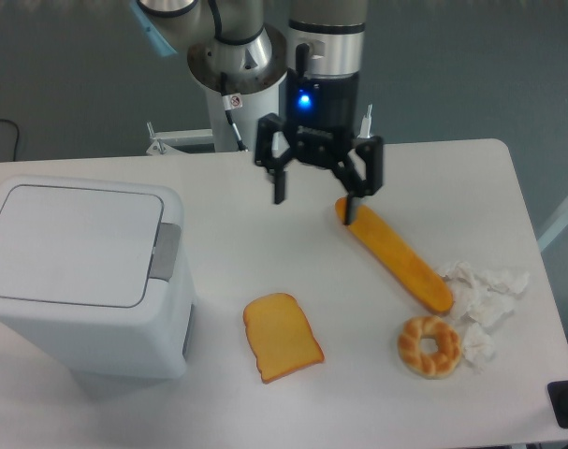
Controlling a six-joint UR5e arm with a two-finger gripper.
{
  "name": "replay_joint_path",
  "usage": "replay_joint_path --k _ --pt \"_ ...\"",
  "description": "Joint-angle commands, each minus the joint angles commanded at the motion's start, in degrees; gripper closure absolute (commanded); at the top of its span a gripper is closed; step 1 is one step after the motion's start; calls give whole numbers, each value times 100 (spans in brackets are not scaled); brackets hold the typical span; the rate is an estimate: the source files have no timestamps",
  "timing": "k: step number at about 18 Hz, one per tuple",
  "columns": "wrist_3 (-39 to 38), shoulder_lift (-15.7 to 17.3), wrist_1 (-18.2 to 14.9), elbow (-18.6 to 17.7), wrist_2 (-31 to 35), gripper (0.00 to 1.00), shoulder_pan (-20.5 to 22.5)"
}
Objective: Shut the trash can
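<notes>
Bin (82, 271) at left of table (265, 201), lid (73, 243) down flat, grey latch tab (165, 251) on its right edge

Gripper (315, 210) hangs over table's far middle, well right of bin, fingers spread wide, holding nothing; right fingertip just over baguette's far end

Baguette (394, 253) lies diagonally at right; toast slice (282, 336) near centre; bagel (429, 345) near right, beside crumpled paper (482, 292)
</notes>
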Motion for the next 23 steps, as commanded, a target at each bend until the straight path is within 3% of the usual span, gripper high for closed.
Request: replay_joint_path --k 7,8,11,16,23 --pt "335 307 -185 -492 264 0 474" --pt "326 386 -298 -545 274 0 562" --pt "370 773 -1088 -624 265 0 1220" --pt "632 1099 -1994 -598 352 0 2213" --pt "1845 1169 -2338 -571 608 0 3444"
